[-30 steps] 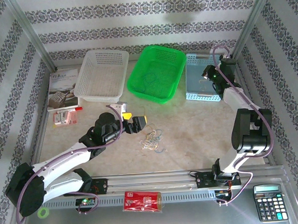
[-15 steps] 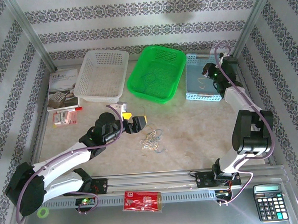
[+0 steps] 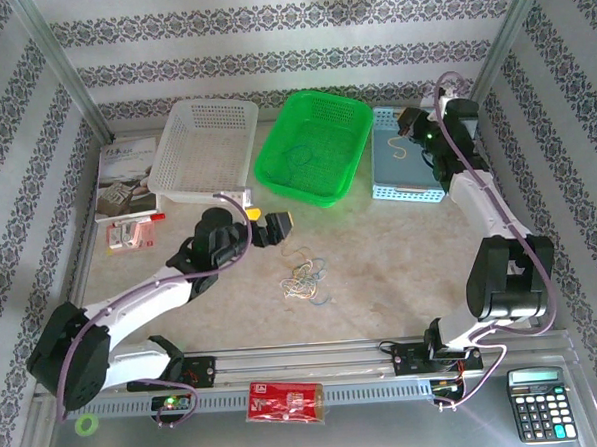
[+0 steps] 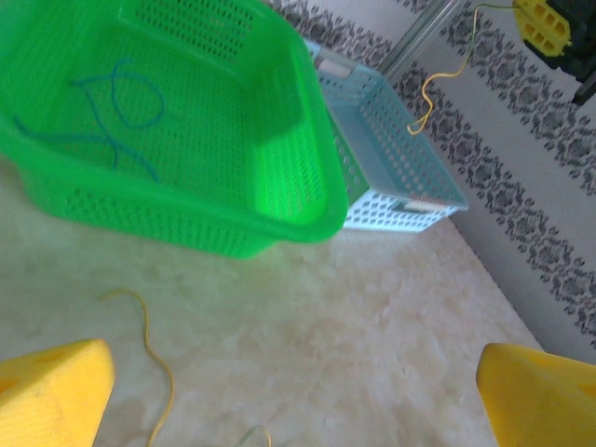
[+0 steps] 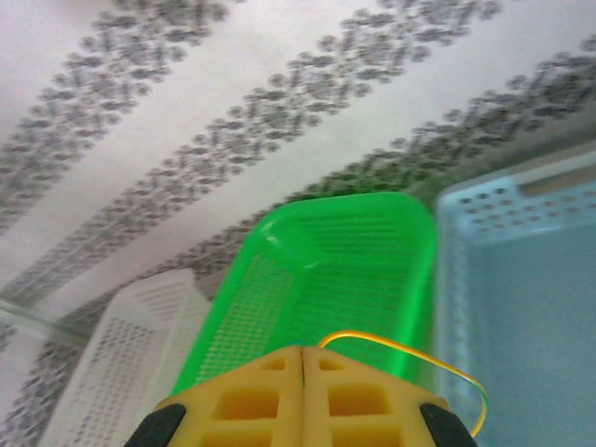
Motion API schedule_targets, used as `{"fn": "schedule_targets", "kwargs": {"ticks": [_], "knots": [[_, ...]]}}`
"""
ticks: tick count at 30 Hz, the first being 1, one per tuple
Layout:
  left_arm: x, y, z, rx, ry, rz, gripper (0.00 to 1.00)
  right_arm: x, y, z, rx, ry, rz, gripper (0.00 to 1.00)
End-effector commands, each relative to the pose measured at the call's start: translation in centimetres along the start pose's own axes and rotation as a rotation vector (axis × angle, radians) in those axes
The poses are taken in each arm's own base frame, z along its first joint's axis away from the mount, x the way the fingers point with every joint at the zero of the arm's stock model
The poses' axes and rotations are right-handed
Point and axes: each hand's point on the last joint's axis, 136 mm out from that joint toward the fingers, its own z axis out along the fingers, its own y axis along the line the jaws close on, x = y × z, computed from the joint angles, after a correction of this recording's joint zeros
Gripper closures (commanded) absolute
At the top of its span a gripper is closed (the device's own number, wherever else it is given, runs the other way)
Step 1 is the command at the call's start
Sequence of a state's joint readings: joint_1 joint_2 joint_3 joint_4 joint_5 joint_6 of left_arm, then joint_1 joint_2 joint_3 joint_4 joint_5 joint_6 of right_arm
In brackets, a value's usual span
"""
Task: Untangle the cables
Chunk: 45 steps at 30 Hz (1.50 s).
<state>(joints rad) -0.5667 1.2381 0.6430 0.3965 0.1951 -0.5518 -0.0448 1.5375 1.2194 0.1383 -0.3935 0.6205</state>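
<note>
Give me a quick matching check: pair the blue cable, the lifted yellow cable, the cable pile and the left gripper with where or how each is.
1 blue cable
2 lifted yellow cable
3 cable pile
4 left gripper

A on the table
B open, empty
C in the green basket
D pinched by the right gripper

Pairs: 1-C, 2-D, 3-A, 4-B

No writing can be read with certainty. The booklet (image 3: pixel 126 177) at the far left of the worktop (image 3: pixel 400 248) bears a dark heading, the red packet (image 3: pixel 286 400) at the near edge has what looks like white print, and the calculator (image 3: pixel 540 404) at the near right has marked keys, all too small to make out.
</note>
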Motion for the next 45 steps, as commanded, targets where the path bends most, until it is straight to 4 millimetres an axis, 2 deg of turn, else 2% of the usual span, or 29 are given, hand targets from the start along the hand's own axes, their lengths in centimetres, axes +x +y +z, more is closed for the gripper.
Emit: {"fn": "schedule_targets", "kwargs": {"ticks": [1, 7, 12, 16, 25, 30, 35, 39, 45], "knots": [[-3.5, -2.8, 0.5, 0.136, -0.021, 0.074, 0.02, -1.0, 6.7, -1.3, -0.162, -0.002, -0.029, 1.0], [-6.4, -4.1, 1.0, 0.252, -0.014, 0.133, 0.08, 1.7, 13.7, -1.7, -0.324, 0.093, -0.054, 1.0], [-8.6, -4.6, 0.7, 0.31, -0.033, 0.158, 0.16, 4.7, 18.3, -2.7, -0.449, 0.197, -0.071, 1.0], [-9.6, -5.1, 0.3, 0.331, -0.033, 0.198, 0.2, 7.4, 21.1, -4.1, -0.535, 0.286, -0.086, 1.0], [-8.8, -5.0, 0.8, 0.342, 0.007, 0.214, 0.25, 13.5, 25.6, -7.3, -0.652, 0.433, -0.15, 1.0], [-8.5, -4.9, 0.7, 0.343, 0.012, 0.213, 0.28, 15.7, 27.0, -8.2, -0.682, 0.482, -0.177, 1.0], [-8.1, -4.5, 0.3, 0.318, 0.012, 0.231, 0.3, 17.3, 27.7, -8.6, -0.694, 0.515, -0.19, 1.0], [-7.9, -3.9, -0.7, 0.275, -0.006, 0.269, 0.31, 18.3, 27.5, -8.7, -0.684, 0.533, -0.214, 1.0], [-7.3, -2.3, -2.9, 0.161, -0.051, 0.405, 0.34, 18.8, 26.8, -8.8, -0.645, 0.546, -0.276, 1.0]]}}
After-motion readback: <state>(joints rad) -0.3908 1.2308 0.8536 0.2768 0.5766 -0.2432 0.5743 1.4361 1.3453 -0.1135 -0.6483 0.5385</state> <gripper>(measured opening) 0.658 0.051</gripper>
